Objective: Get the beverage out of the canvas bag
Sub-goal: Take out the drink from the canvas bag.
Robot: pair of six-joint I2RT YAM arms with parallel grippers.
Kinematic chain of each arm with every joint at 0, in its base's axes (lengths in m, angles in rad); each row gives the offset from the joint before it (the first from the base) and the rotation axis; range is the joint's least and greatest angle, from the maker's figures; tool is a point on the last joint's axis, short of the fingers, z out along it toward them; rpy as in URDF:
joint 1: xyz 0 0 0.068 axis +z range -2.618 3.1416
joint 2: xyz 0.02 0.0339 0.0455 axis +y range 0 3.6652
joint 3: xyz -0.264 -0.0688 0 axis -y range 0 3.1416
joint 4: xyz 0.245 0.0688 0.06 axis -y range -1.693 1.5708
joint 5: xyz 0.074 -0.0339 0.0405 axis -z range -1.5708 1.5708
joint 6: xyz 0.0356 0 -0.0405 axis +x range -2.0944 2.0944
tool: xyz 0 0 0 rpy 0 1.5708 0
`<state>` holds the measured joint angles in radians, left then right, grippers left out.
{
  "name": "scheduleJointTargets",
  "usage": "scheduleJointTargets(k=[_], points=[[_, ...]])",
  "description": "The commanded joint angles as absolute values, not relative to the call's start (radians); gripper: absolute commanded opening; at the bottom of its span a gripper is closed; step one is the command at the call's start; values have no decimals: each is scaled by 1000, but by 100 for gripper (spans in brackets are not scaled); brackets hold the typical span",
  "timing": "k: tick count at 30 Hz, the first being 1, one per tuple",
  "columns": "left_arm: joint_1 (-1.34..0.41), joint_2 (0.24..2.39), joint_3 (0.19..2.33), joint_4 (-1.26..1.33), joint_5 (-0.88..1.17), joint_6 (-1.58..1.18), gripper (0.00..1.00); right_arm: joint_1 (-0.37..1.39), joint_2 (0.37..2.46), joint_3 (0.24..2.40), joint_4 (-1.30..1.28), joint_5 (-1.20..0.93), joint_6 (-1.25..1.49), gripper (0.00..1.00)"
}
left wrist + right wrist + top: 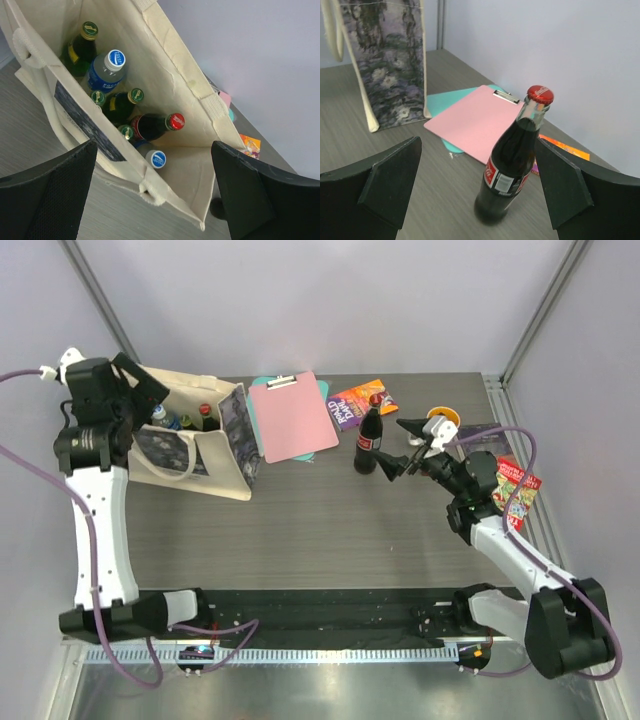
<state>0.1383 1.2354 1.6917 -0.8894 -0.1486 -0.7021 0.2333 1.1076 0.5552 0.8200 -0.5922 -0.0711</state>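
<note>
From the left wrist I see only the upper parts of the bottles (152,125) in the canvas bag (170,65). Their lower halves are buried among each other, and the bag itself runs off the top edge. From above, their labels are too small to read. In the right wrist view the cola bottle (512,160) covers part of an orange packet (565,146). The right arm (505,550) hides a corner of the red packet (522,478) by the right edge of the bench (330,530).
</note>
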Motion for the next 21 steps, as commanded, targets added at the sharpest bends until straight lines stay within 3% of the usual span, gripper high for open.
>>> scheduleJointTargets(k=[1,12,21], points=[[137,1318,1759,-897,-219,-712,95,230,1014,578,513,-655,-156,100],[137,1515,1855,-917,-316,-744,93,229,950,591,295,-660,-204,100],[150,1398,1616,-907,-318,-729,93,230,953,647,169,-768,-261,98]])
